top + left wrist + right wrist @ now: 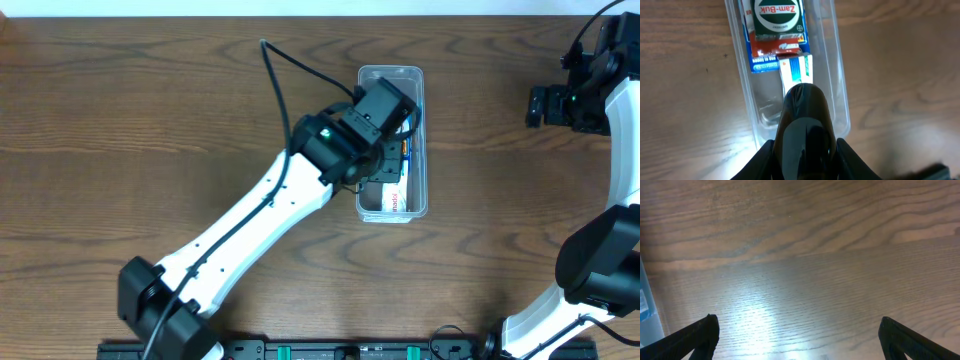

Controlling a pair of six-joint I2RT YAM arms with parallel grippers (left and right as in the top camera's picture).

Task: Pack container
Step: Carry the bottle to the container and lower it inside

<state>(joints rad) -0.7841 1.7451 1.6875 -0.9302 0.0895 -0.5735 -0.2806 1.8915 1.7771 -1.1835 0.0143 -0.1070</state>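
The container [421, 110] is a long clear plastic bin standing at the middle back of the table. It holds a green Zam-Buk packet [777, 15], red and blue packets [765, 50] and a white and green packet [797, 70]. My left gripper [388, 112] is over the container and shut on a glossy black rounded object [805, 117]. In the left wrist view the gripper [805, 152] holds that object above the container's bare end [765, 112]. My right gripper [545, 105] is open and empty at the far right, over bare wood in its wrist view [797, 327].
The table is dark wood [120, 120]. The left arm [250, 215] stretches diagonally from the front left to the container. A pale blue edge [644, 305] shows at the left border of the right wrist view.
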